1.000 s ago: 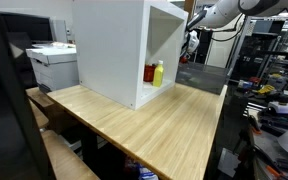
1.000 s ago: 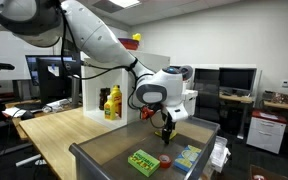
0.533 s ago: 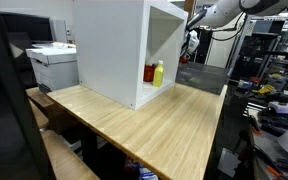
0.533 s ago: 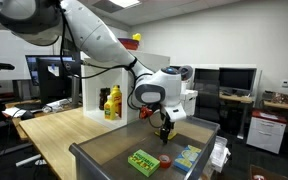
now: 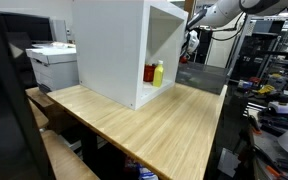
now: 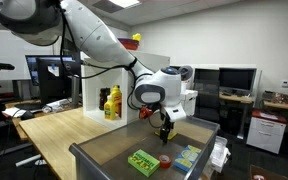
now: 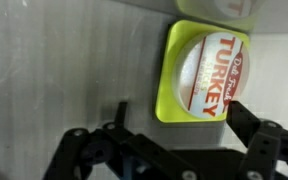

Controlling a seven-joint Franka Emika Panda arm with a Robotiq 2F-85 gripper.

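My gripper (image 7: 179, 118) is open and hangs over a grey tabletop (image 7: 64, 60). In the wrist view a lime-green tray pack labelled "TURKEY" (image 7: 206, 72) lies flat below and between the two dark fingers (image 7: 120, 116), apart from them. In an exterior view the gripper (image 6: 164, 131) hovers a little above the grey table (image 6: 104, 152), near a green pack (image 6: 142, 160), a small red item (image 6: 165, 160) and another flat pack (image 6: 187, 156). The gripper holds nothing.
A white open cabinet (image 5: 109, 45) stands on the wooden table (image 5: 154, 120), with a yellow bottle (image 5: 158, 72) and a red one (image 5: 150, 73) inside; both bottles also show in the other exterior view (image 6: 113, 102). The turkey pack's reflection (image 7: 219, 8) shows at the wrist view's top. Monitors and a storage box (image 5: 52, 62) stand around.
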